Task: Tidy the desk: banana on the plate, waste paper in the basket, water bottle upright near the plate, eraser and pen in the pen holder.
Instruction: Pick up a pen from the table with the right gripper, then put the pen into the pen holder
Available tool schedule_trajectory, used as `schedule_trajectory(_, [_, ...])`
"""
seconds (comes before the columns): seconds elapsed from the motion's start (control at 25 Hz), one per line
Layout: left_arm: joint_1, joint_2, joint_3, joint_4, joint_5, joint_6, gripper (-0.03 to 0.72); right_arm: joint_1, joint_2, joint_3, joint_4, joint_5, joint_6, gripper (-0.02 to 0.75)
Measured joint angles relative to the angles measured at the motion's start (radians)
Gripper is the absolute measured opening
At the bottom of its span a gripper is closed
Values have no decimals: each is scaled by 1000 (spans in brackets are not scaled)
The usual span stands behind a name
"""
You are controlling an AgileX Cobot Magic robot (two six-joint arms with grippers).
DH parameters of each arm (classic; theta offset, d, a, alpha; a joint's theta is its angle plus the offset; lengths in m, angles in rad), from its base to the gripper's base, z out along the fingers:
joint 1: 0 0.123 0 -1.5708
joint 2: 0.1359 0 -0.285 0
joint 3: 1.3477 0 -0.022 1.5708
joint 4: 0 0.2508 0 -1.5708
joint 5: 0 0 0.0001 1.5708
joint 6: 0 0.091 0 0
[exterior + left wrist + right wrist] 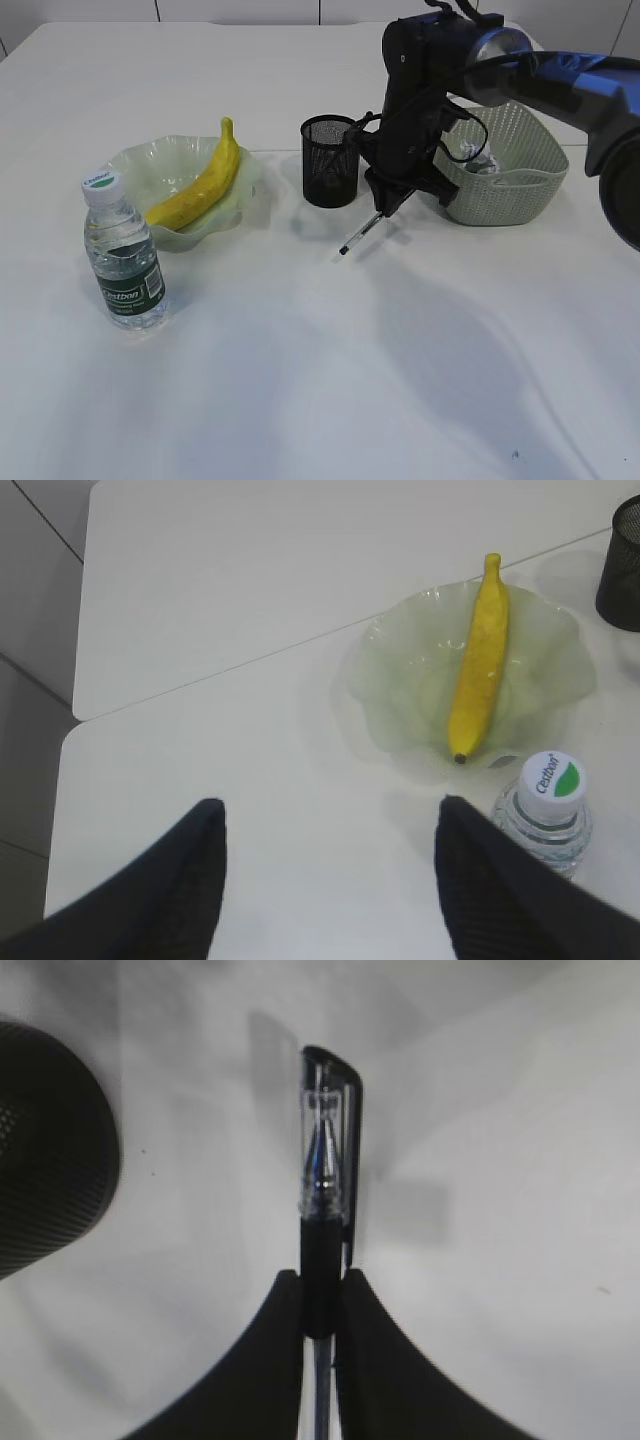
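Black mesh pen holder (330,160) waits at nine o'clock of my right tool (385,208), which pinches the pen (360,233) by its grip, cap up, ready to drop in; my left tool (325,880) hangs spread, empty.

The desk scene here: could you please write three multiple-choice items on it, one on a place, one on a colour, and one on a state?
1. Where does the banana lie?
A. in the basket
B. on the plate
C. on the bare table

2. What colour is the pen holder?
A. black
B. white
C. green

3. What is the right claw doing?
A. standing open and empty
B. gripping the water bottle
C. shut on the pen

Answers: 1 B, the banana rests across the pale green plate. 2 A, the mesh cup is black. 3 C, the right wrist view shows both fingers pinching the pen's dark grip.
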Motion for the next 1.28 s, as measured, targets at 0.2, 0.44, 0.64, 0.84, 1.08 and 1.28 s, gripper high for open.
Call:
schedule_trajectory(0.2, [0, 0, 0, 0, 0, 0, 465, 0, 0, -25, -32, 14, -48, 46])
schedule_trajectory(0.44, [0, 0, 0, 0, 0, 0, 465, 0, 0, -25, -53, 16, -93, 45])
schedule_trajectory(0.64, [0, 0, 0, 0, 0, 0, 465, 0, 1, -56, -116, 16, -149, 45])
schedule_trajectory(0.84, [0, 0, 0, 0, 0, 0, 465, 0, 1, -122, -211, -12, -199, 45])
schedule_trajectory(1.08, [0, 0, 0, 0, 0, 0, 465, 0, 1, -194, -276, -36, -223, 45])
schedule_trajectory(1.28, [0, 0, 0, 0, 0, 0, 465, 0, 1, -224, -315, -42, -232, 45])
